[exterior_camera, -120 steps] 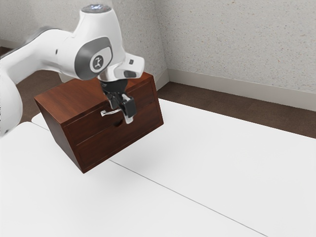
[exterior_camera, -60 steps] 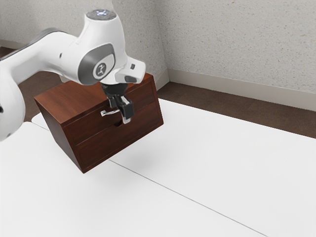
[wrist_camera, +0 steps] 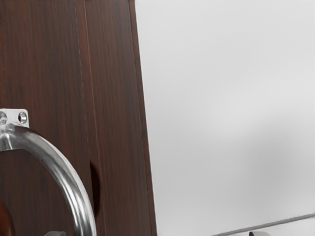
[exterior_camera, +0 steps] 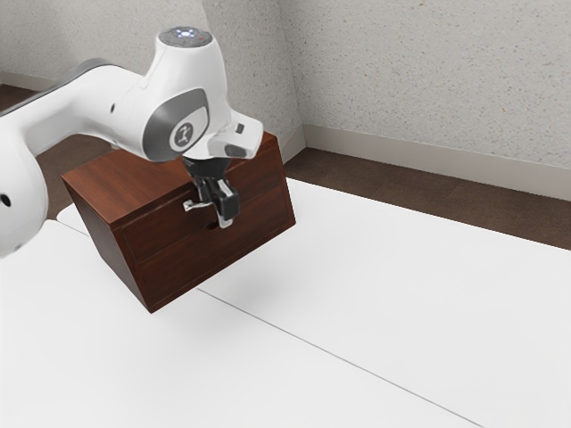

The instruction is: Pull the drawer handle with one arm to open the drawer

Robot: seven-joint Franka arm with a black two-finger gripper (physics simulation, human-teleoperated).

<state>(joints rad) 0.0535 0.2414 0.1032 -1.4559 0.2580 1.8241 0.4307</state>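
Observation:
A dark brown wooden drawer box [exterior_camera: 169, 241] stands on the white table [exterior_camera: 375, 303] at the exterior view's left. Its upper drawer front [exterior_camera: 254, 174] looks flush with the box. A curved silver handle [exterior_camera: 194, 205] sticks out of that front. My black gripper [exterior_camera: 220, 203] hangs from above at the handle's right end, close against the front. In the wrist view the silver handle [wrist_camera: 59, 167] arcs down over the wood [wrist_camera: 44, 59] and runs in between my fingers, close to one of them. The fingers stand apart and the gripper is open.
The white table [wrist_camera: 221, 123] stretches wide toward the exterior view's right and front. A thin seam line [exterior_camera: 339, 357] crosses it. Behind the box are a speckled wall with a pale baseboard [exterior_camera: 428, 156] and a strip of dark floor.
My hand has moved in toward the drawer front and slightly to the exterior view's left, bringing the fingers around the handle's end. The box has not moved.

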